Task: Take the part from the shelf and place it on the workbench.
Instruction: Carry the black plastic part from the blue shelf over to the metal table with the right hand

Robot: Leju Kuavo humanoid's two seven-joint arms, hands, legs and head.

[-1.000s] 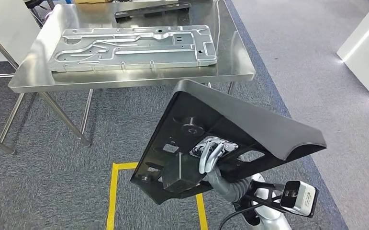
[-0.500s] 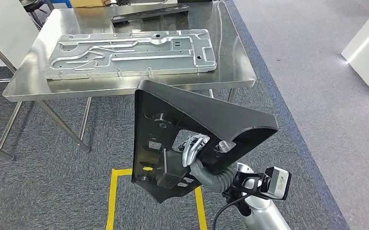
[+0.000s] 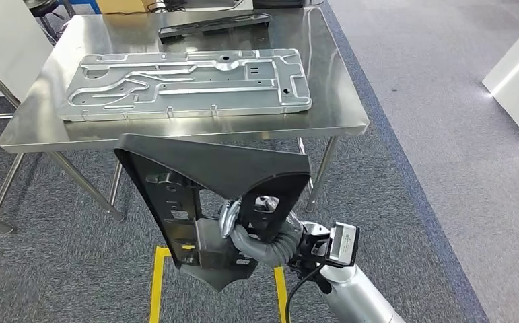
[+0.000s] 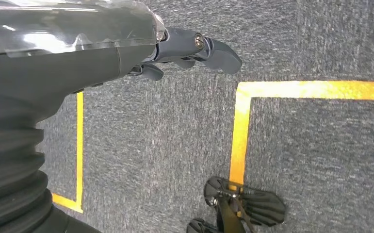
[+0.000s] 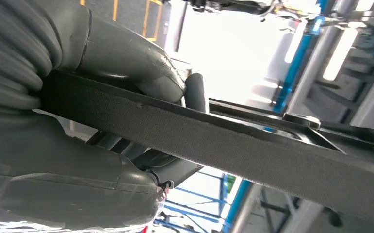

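Gripping the black moulded plastic panel (image 3: 202, 182) through a cut-out near its lower middle, the right hand (image 3: 243, 225) had its fingers curled around the part's edge, thumb pressed to one face. The panel stood in the air, tilted, its long axis running from lower right up toward the left, just short of the near edge of the stainless-steel surface (image 3: 337, 101), which lay ahead and above it. A large silver stamped metal plate (image 3: 189, 81) covered the middle of that surface, leaving a bare strip on the right. The left hand (image 4: 185, 48) hung over the carpet, fingers loosely bent, holding nothing.
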